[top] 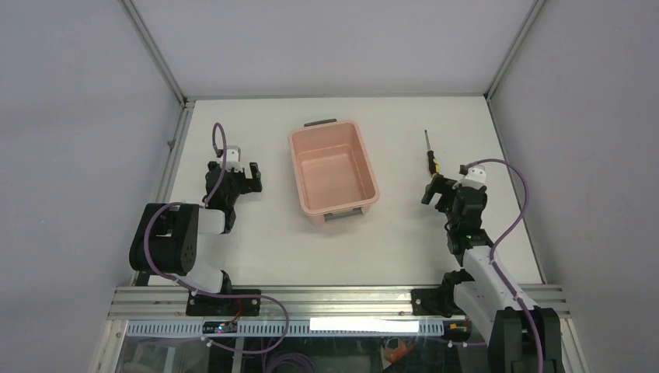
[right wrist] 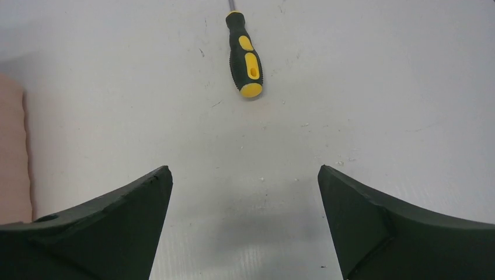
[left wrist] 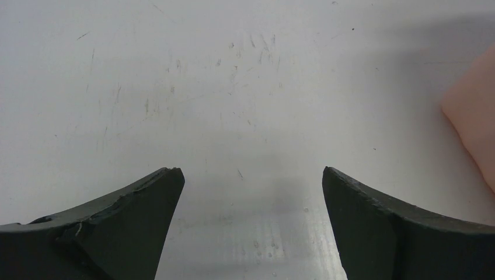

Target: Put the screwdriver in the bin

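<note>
Screwdriver [top: 431, 155] is flat on the tabletop [top: 404, 249] in the top view, right of the bin [top: 334, 175] and well apart from it, shaft pointing to the far edge. The right pincer [top: 439, 183] sits just near of the handle, not touching it. The left pincer [top: 242, 174] is parked on the other side of the bin, and the bin is empty, so this looks like the approach, with nothing grasped yet.

Over to the left wrist view: the left pincer [left wrist: 251, 170] is spread wide, bare scuffed tabletop between the fingers, and only a pink corner of the bin [left wrist: 473, 116] at the right edge. No screwdriver here at all.

Right wrist view now, and this is the one that counts. The right pincer [right wrist: 244, 169] is fully released and holds nothing. The screwdriver [right wrist: 246, 55] lies ahead of the gap, yellow butt nearest, roughly in line with the middle. The bin [right wrist: 11, 151] is a sliver at the left edge.

Next move, as I judge it: push forward and down until the fingers straddle the handle, then clench. The handle is slim and round, so a squeeze off centre could roll it away.
</note>
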`<move>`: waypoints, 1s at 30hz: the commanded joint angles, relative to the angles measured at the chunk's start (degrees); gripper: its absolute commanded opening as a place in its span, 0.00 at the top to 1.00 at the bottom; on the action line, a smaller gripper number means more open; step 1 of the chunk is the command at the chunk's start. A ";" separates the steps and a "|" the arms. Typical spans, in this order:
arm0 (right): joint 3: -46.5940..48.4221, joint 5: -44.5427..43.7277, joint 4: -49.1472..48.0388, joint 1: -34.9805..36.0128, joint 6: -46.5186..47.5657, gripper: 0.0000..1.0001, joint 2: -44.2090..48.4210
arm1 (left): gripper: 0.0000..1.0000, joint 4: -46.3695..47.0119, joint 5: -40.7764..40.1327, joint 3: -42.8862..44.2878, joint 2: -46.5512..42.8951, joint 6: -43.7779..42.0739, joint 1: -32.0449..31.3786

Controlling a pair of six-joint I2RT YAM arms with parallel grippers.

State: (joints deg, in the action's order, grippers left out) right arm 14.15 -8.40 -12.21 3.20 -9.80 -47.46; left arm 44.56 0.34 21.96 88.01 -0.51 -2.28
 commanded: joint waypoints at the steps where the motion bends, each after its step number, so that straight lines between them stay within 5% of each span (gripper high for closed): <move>1: 4.00 -1.73 -1.72 -0.11 -1.87 0.01 -0.15 | 0.01 1.50 0.54 0.02 -1.63 1.04 -0.36; 9: 25.71 -0.79 15.73 -0.09 -3.64 0.01 -10.60 | 0.01 1.50 0.55 0.02 -1.61 1.04 -0.36; 19: 66.72 0.65 53.03 -0.80 4.50 0.01 -46.15 | 0.01 1.46 0.61 0.01 -1.65 1.04 -0.38; 30: 78.44 4.66 57.54 -5.17 5.42 0.01 -68.56 | 0.01 1.54 0.54 0.02 -1.66 1.04 -0.36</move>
State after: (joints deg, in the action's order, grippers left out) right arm 88.79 -6.81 41.95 0.62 -5.41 -113.40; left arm 44.56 0.32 21.96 88.01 -0.51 -2.28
